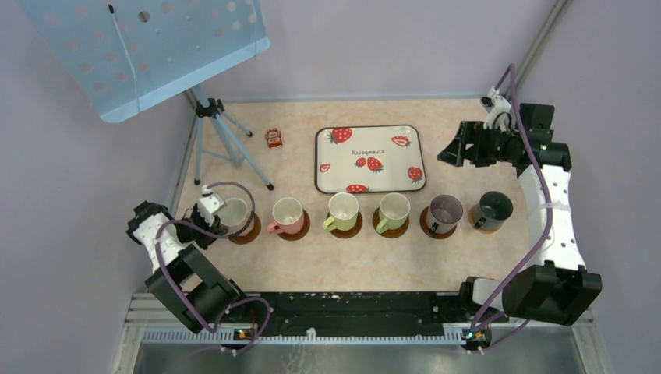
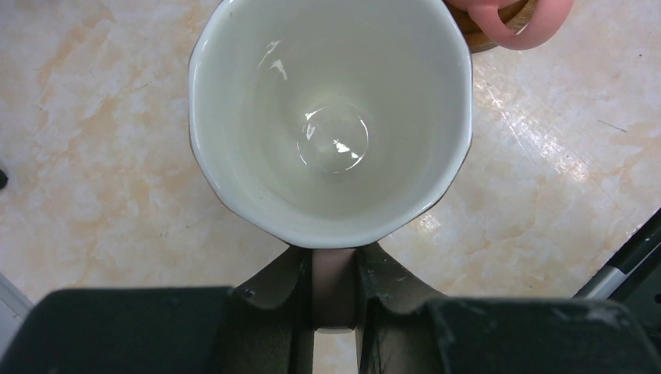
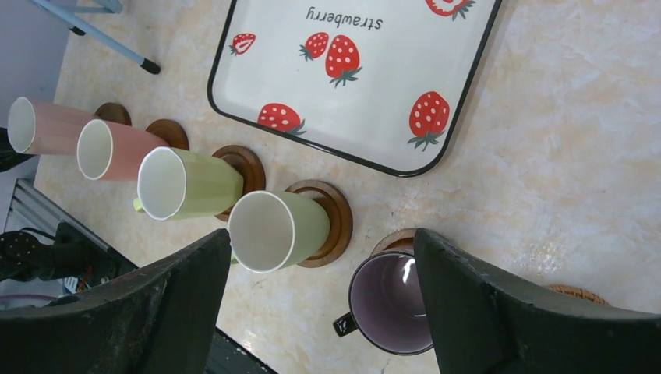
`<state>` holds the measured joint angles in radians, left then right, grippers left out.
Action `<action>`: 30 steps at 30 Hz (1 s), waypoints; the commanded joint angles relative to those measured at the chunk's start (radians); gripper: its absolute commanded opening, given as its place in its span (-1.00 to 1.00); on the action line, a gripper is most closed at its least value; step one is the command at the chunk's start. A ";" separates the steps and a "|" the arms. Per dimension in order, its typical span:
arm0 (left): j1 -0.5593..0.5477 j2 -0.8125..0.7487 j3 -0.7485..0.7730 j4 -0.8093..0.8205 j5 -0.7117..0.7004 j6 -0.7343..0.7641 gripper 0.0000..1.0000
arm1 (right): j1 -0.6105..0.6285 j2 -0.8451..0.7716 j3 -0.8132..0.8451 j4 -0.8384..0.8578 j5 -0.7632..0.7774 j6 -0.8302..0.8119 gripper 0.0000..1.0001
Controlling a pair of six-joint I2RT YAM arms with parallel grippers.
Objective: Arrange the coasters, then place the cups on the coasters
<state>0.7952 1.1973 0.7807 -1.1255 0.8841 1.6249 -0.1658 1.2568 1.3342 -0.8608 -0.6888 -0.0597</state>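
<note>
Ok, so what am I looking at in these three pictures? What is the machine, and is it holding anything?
These are two robot arms bolted at the near edge of a table. The wide picture comes from a fixed camera overhead. The other two come from small cameras on each wrist, so each arm's own fingers show at the bottom. Six cups stand in a row, each with a round brown coaster under it, in front of a strawberry-print tray. The left end effector is shut on the handle of the leftmost pink cup, and its wrist camera looks straight down into that cup. The right end effector is open and holds nothing. It hangs to the right of the tray.
</note>
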 commanded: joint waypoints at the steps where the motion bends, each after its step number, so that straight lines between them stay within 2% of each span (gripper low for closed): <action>1: 0.007 0.020 -0.007 0.035 0.097 0.052 -1.00 | 0.002 -0.016 0.011 0.008 0.003 -0.002 0.71; 6: 0.007 0.059 -0.010 0.080 0.074 0.048 -0.99 | 0.002 -0.011 0.010 0.017 0.004 0.006 0.71; 10: 0.007 0.070 -0.023 0.099 0.071 0.069 -0.89 | 0.002 -0.008 0.003 0.027 0.005 0.017 0.72; 15: 0.006 0.085 -0.029 0.082 0.057 0.101 -0.67 | 0.002 0.000 0.010 0.026 0.006 0.017 0.72; 17: 0.006 0.089 -0.026 0.073 0.050 0.106 -0.51 | 0.003 0.001 0.011 0.026 0.006 0.018 0.72; 18: 0.004 0.093 -0.022 0.063 0.045 0.115 -0.34 | 0.003 0.002 0.011 0.026 0.007 0.018 0.72; 22: 0.006 0.097 -0.001 0.042 0.034 0.111 0.07 | 0.003 0.004 0.012 0.025 0.010 0.021 0.72; 25: 0.006 0.095 0.018 0.014 0.040 0.112 0.33 | 0.008 0.002 0.005 0.028 0.011 0.027 0.72; 30: 0.006 0.074 0.051 -0.031 0.023 0.108 0.55 | 0.015 -0.002 -0.010 0.039 0.012 0.032 0.72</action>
<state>0.7963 1.2877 0.7799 -1.0924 0.8921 1.7203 -0.1589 1.2579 1.3342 -0.8547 -0.6777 -0.0391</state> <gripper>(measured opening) 0.743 0.861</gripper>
